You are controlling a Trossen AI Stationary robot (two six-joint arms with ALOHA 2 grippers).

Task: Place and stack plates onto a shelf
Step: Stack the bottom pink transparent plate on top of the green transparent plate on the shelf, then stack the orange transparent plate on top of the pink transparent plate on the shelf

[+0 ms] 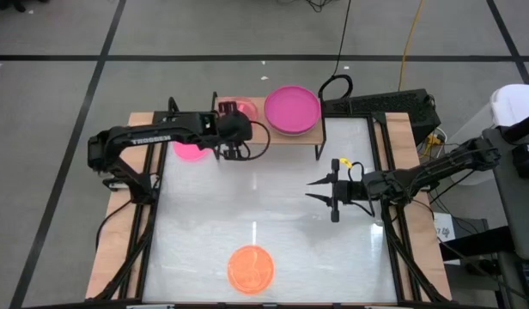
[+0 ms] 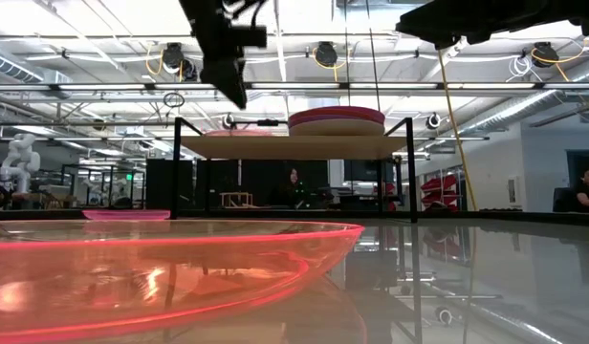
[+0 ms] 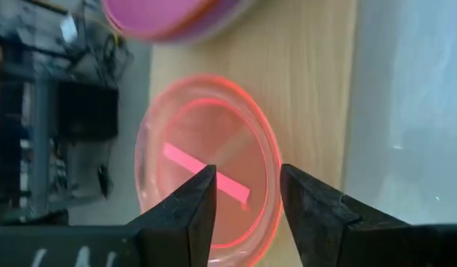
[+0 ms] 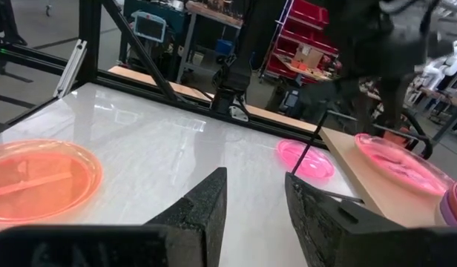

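A small translucent pink plate (image 3: 206, 170) (image 1: 240, 107) lies flat on the light-wood shelf (image 3: 317, 89) (image 1: 258, 114), at its left part. Beside it a stack of larger plates with a magenta one on top (image 1: 292, 109) (image 2: 337, 120) sits on the shelf's right part. My left gripper (image 3: 247, 185) (image 1: 233, 137) is open and hovers above the pink plate; in the low view it (image 2: 232, 84) stands clear above the board. My right gripper (image 1: 326, 196) (image 4: 254, 185) is open over the table's right middle, touching nothing.
A translucent orange plate (image 1: 250, 268) (image 4: 35, 178) lies near the table's near edge. A pink plate (image 1: 189, 153) (image 4: 306, 157) lies on the table left of the shelf, under my left arm. The shelf's black legs (image 1: 317, 148) stand on the far part of the table.
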